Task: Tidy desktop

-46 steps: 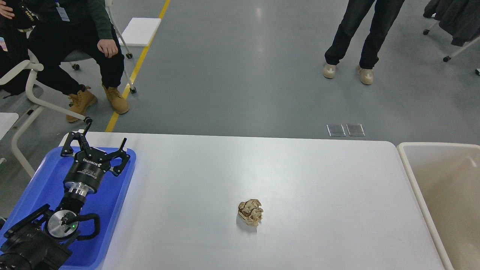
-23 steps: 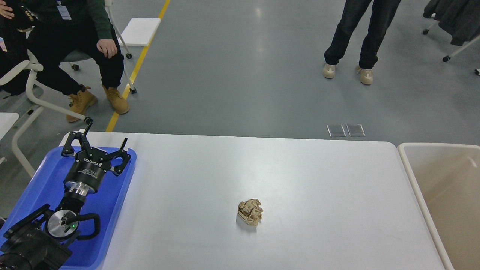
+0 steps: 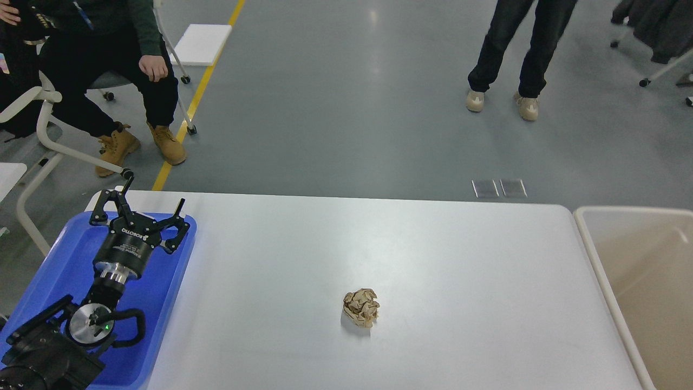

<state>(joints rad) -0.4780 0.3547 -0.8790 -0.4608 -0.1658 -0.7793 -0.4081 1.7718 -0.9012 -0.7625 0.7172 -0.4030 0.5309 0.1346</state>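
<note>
The white desktop point(image 3: 422, 254) fills the lower part of the head view. A crumpled ball of brown paper point(image 3: 361, 307) lies on it, a little left of the middle and near the front. My left gripper point(image 3: 154, 192) is open and empty, its fingers spread wide over the far end of a blue plastic tray point(image 3: 59, 265) at the left edge of the desktop. The paper ball is far to the right of this gripper. My right arm and gripper are out of view.
A beige white-rimmed bin point(image 3: 639, 281) stands against the right end of the desktop. Beyond the far edge, a person sits on a chair point(image 3: 38, 124) at the left and another person point(image 3: 509, 59) stands on the grey floor at the right.
</note>
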